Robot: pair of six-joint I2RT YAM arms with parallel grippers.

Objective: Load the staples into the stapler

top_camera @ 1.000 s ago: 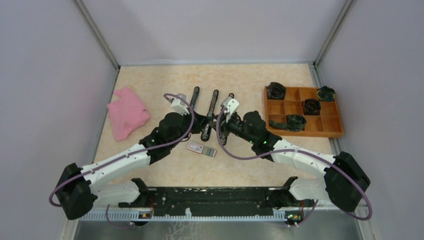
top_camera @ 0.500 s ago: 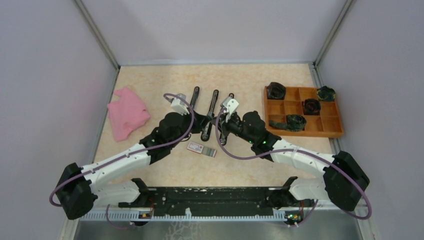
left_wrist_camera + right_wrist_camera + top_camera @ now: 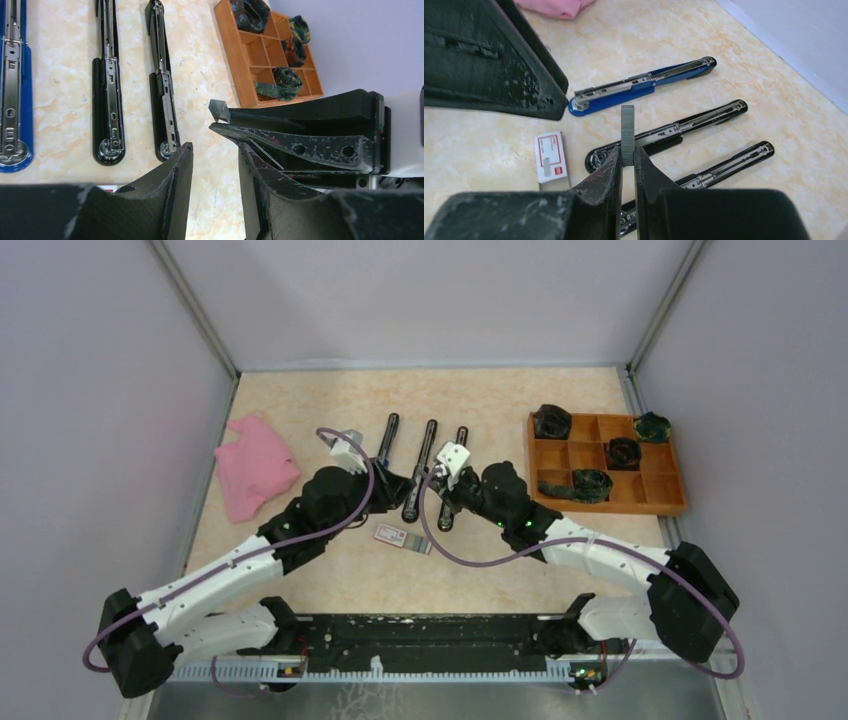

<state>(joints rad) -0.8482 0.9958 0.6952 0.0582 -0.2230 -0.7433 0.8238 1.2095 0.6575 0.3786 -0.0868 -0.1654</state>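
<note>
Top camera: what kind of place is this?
Probably a robot test booth: plain walls box in the table, two robot arms sit at its edge, and three staplers lie in a row.

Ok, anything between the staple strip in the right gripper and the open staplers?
Nothing visible does. The staple strip stands pinched in the right gripper, close to the middle black stapler and the outer black stapler. The open left gripper hangs to one side, by the blue stapler's rounded end, not across the path.

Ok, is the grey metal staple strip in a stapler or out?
Out. The grey metal staple strip stands upright, pinched in the shut right gripper, apart from the open black stapler.
</note>
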